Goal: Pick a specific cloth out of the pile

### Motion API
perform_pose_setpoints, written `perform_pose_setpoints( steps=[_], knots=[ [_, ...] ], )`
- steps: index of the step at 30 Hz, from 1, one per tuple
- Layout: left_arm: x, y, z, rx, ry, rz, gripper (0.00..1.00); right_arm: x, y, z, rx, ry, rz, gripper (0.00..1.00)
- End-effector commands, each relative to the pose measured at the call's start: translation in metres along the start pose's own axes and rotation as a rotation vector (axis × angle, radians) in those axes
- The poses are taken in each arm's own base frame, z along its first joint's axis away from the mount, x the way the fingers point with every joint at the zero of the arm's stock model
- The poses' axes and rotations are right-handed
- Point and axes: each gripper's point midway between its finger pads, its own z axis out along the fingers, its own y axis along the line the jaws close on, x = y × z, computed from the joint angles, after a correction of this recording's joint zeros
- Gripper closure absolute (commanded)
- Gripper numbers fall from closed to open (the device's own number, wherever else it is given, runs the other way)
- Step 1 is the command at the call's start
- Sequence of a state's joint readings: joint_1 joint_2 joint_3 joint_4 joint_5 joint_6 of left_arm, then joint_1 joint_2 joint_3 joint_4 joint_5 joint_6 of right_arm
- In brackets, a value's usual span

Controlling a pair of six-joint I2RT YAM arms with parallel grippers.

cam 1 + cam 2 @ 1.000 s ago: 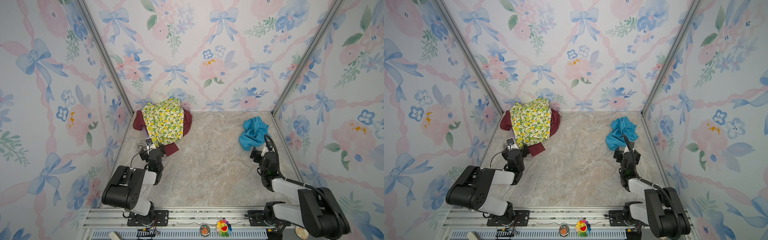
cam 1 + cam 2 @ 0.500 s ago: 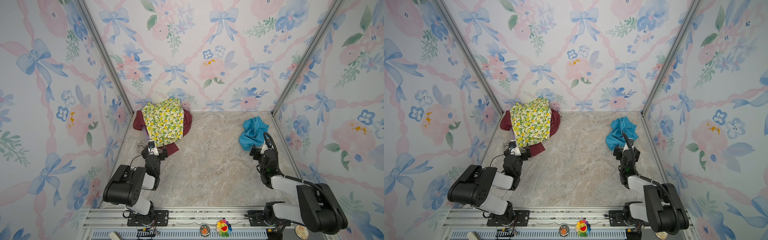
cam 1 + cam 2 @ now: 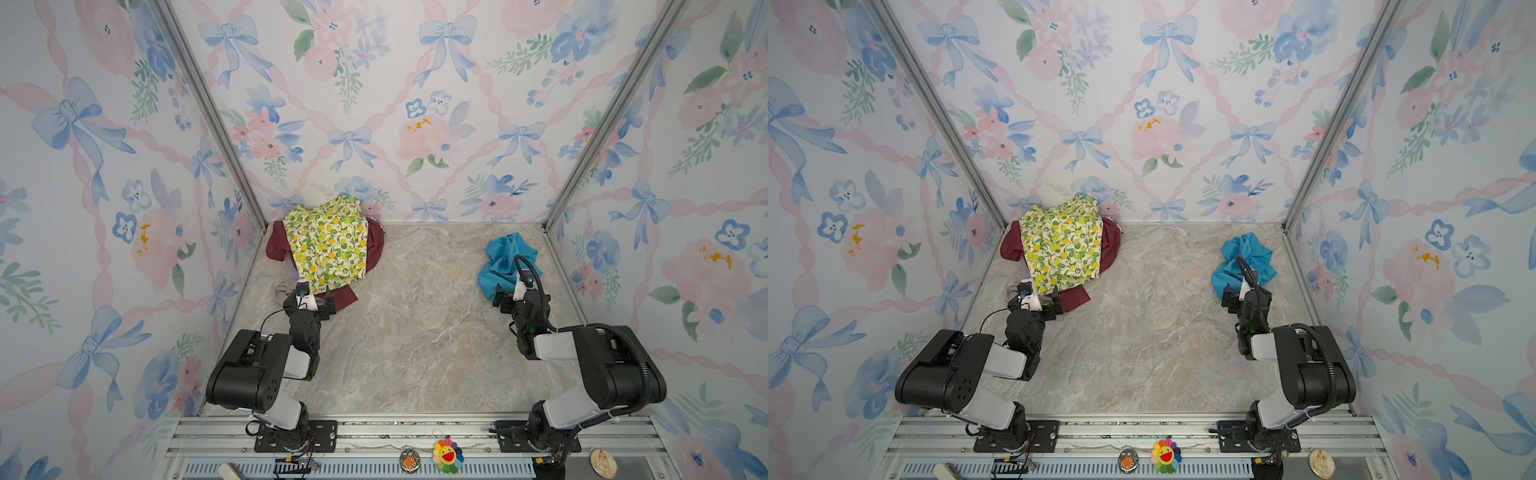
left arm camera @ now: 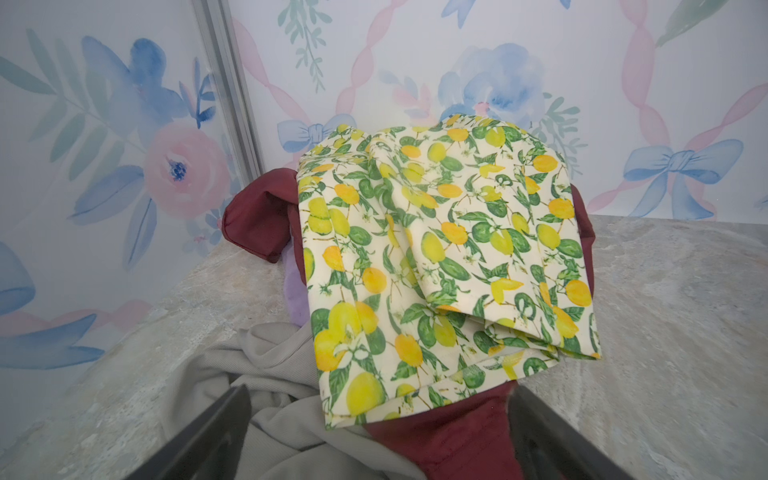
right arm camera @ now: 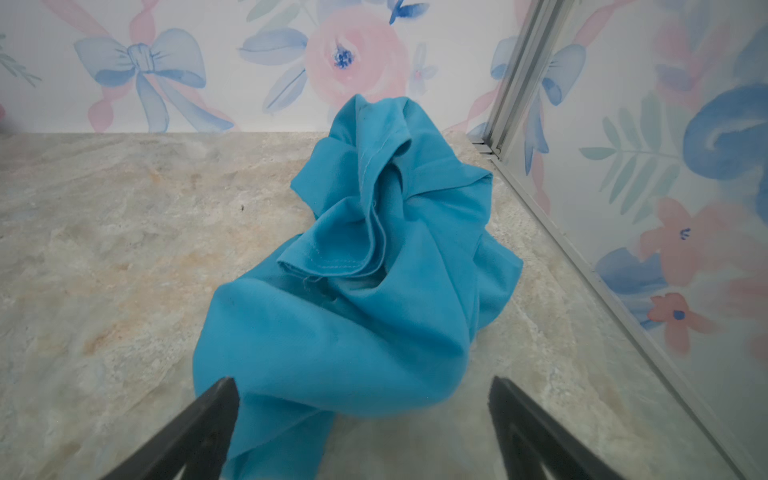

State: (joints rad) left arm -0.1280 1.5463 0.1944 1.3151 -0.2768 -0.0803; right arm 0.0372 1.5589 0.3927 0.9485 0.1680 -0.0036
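Jaws are spread wide on both arms, and neither pair pinches anything. The left gripper (image 4: 378,419) straddles the near edge of the pile. The right gripper (image 5: 361,399) straddles the near tail of the task's cloth, though whether its fingers (image 5: 216,411) brush the fabric is hard to tell.

Matte wallpaper panels (image 3: 374,104), printed with watercolour blue bows, pink ribbons and flowers, close in three sides and meet at aluminium corner posts (image 3: 208,112). The floor is a smooth beige-grey marble-look tabletop (image 3: 415,332).

In both top views the pile (image 3: 276,249) of soft cloths is heaped in the far left corner. On top lies a smooth folded cream cloth with a yellow-and-green lemon print (image 3: 328,245), draped over a plain dark maroon cloth (image 4: 257,216).

The plain turquoise-blue cloth (image 3: 505,257) lies well apart from the pile, by the right wall near the far right corner. It is a crumpled, unpatterned woven piece with deep folds and a stitched hem (image 5: 353,311).

A ribbed grey piece (image 4: 266,374) sits crumpled at the pile's near edge. A sliver of lilac fabric (image 4: 296,286) peeks out beside the lemon print.
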Motion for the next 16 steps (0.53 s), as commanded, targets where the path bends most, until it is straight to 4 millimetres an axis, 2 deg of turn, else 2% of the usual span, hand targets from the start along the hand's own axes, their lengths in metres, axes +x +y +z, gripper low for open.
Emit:
perform_pose_setpoints(
  steps=[1,16],
  knots=[
    [-0.0036,0.0006,0.0007,0.006,-0.016,0.01,0.02,0.0069,0.0124,-0.0015,-0.072,0.038,0.01,0.03],
    [-0.0035,0.0,-0.0006,0.009,-0.016,0.012,0.02,0.0067,0.0145,-0.0016,-0.073,0.037,-0.002,0.03]
  ],
)
